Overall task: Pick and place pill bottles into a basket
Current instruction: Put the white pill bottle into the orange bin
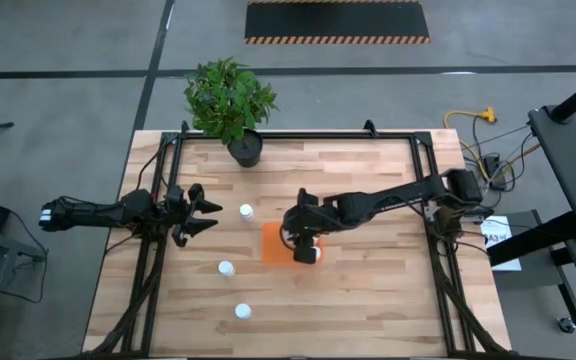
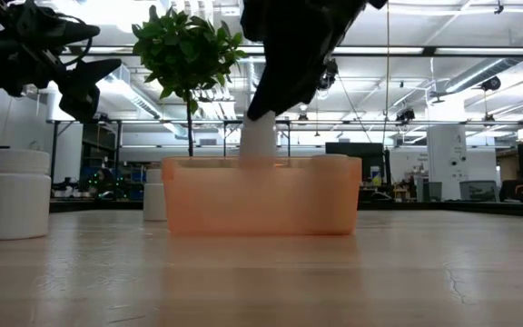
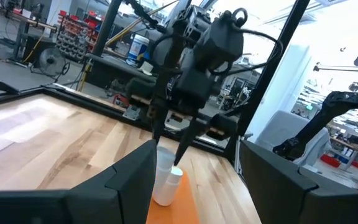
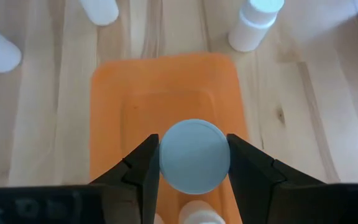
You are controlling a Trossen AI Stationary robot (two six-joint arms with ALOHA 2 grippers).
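The right gripper (image 1: pixel 305 246) is seen over the middle of the table, directly above the orange basket (image 1: pixel 272 243), with its fingers (image 4: pixel 143 165) clamped on either side of a white pill bottle (image 4: pixel 194 155). In the right wrist view the bottle's round cap is framed between the two dark fingers and is held above the basket's floor (image 4: pixel 166 99); a second bottle top (image 4: pixel 199 213) is partly visible just past it at the picture's edge, though whether it lies inside the basket cannot be told. From table height the held bottle (image 2: pixel 260 138) is seen upright, its lower part behind the basket's translucent wall (image 2: pixel 261 198), with the dark gripper above it. The same grasp is recorded in the left wrist view, where the bottle (image 3: pixel 165 177) hangs between the far gripper's fingertips over the orange rim (image 3: pixel 180 205). Three more bottles are noted standing loose on the wood in the high view: one (image 1: pixel 246 211) near the basket towards the plant, one (image 1: pixel 226 268) nearer the front, and one (image 1: pixel 242 312) further front still. The left gripper (image 1: pixel 206 216) is held off at the table's left side, its fingers spread and holding nothing. A potted plant (image 1: pixel 230 100) stands at the table's far edge.
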